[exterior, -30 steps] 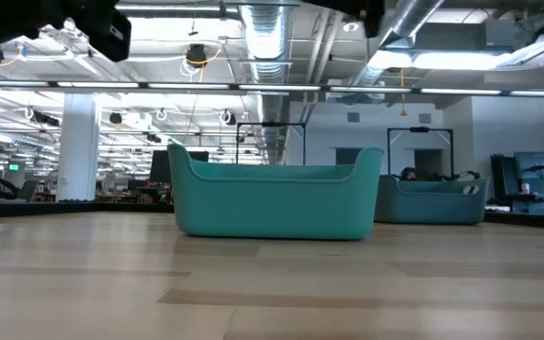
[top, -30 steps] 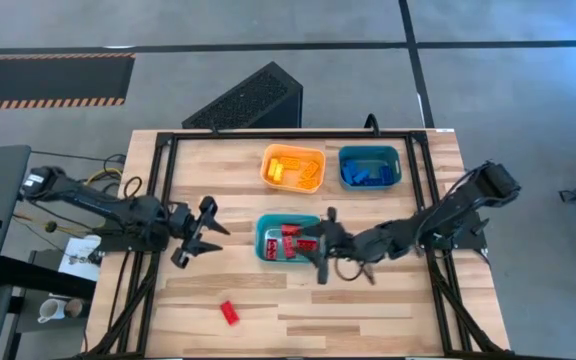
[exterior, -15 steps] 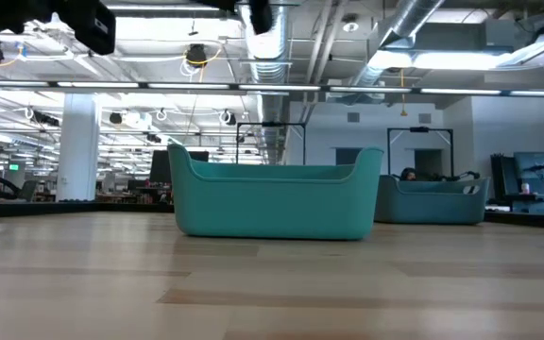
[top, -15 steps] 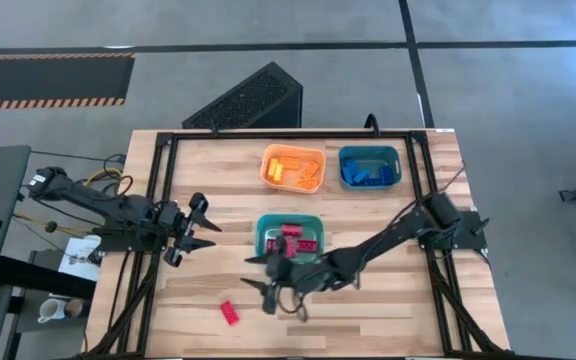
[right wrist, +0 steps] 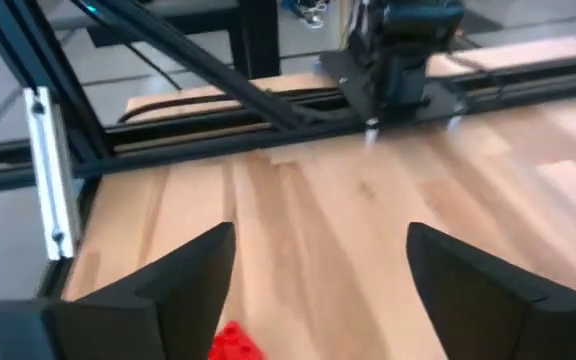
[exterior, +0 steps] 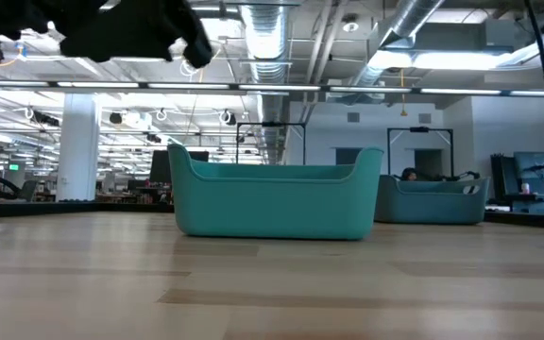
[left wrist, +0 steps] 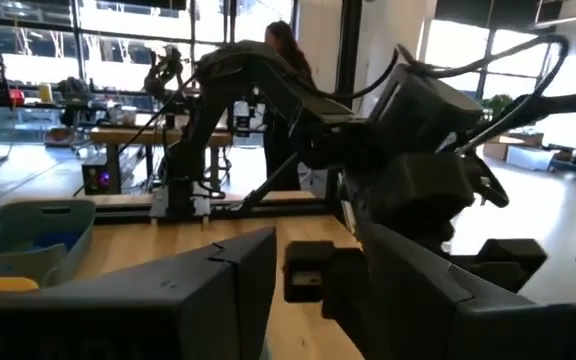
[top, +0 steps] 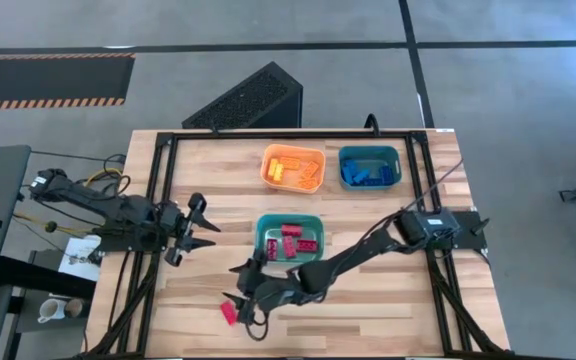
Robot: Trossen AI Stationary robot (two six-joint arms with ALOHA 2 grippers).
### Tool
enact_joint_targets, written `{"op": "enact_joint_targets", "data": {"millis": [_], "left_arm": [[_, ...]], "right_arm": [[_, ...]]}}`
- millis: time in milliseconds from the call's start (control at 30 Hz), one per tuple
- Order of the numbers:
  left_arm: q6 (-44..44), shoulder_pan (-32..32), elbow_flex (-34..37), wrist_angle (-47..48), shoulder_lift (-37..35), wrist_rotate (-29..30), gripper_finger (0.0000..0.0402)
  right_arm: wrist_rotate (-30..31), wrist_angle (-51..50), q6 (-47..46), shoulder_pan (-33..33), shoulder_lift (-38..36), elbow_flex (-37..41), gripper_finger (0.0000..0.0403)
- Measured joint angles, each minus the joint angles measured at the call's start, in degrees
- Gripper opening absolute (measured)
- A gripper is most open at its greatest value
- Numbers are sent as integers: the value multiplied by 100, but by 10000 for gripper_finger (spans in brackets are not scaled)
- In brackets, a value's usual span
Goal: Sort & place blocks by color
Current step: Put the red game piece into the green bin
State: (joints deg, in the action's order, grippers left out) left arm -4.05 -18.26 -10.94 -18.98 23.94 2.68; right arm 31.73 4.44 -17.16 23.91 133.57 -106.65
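A lone red block (top: 229, 313) lies flat on the wood near the table's near-left part; in the right wrist view this red block (right wrist: 235, 343) shows low between my fingers. My right gripper (top: 236, 288) (right wrist: 320, 240) is open, hovering just far of the block without touching it. More red blocks (top: 290, 238) lie in the middle teal bin (top: 263, 240) (exterior: 277, 194). Yellow blocks (top: 290, 168) fill the orange bin (top: 266, 160), and blue blocks (top: 368, 174) the far-right teal bin (top: 398, 165). My left gripper (top: 193, 232) (left wrist: 313, 250) waits open at the table's left.
A black frame (top: 163, 190) runs around the table's left, far and right edges. A dark slatted box (top: 248, 98) stands on the floor beyond the far edge. Bare wood (top: 368, 300) spreads along the near side, right of the red block.
My right gripper has swung from above the middle teal bin toward the table's near-left, stretching the arm out low across the table until it hovers by the lone red block. It stays open.
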Motion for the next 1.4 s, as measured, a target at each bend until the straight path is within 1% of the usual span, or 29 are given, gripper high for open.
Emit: {"op": "enact_joint_targets", "data": {"millis": [133, 300, 400, 600, 767, 1067, 1233, 1400], "left_arm": [[-5, 0, 0, 216, 2, 109, 142], [-111, 1, -2, 647, 7, 804, 142], [-91, 2, -2, 652, 2, 968, 142], [74, 2, -2, 535, 2, 975, 142], [159, 2, -2, 509, 2, 975, 142], [275, 2, -2, 545, 2, 972, 141], [271, 2, -2, 652, 2, 830, 141], [376, 2, -2, 664, 2, 813, 141]], "right_arm": [[-314, -107, -353, -36, 295, -291, 342], [-771, -113, -597, -57, 569, -497, 366], [-913, -130, -699, -60, 643, -538, 371], [-941, -279, -835, -57, 643, -568, 371], [-927, -209, -865, 1, 641, -566, 371], [-890, -338, -1285, 72, 641, -566, 370], [-892, -470, -1337, 140, 641, -561, 370], [-892, -568, -1605, 145, 641, -561, 370]]}}
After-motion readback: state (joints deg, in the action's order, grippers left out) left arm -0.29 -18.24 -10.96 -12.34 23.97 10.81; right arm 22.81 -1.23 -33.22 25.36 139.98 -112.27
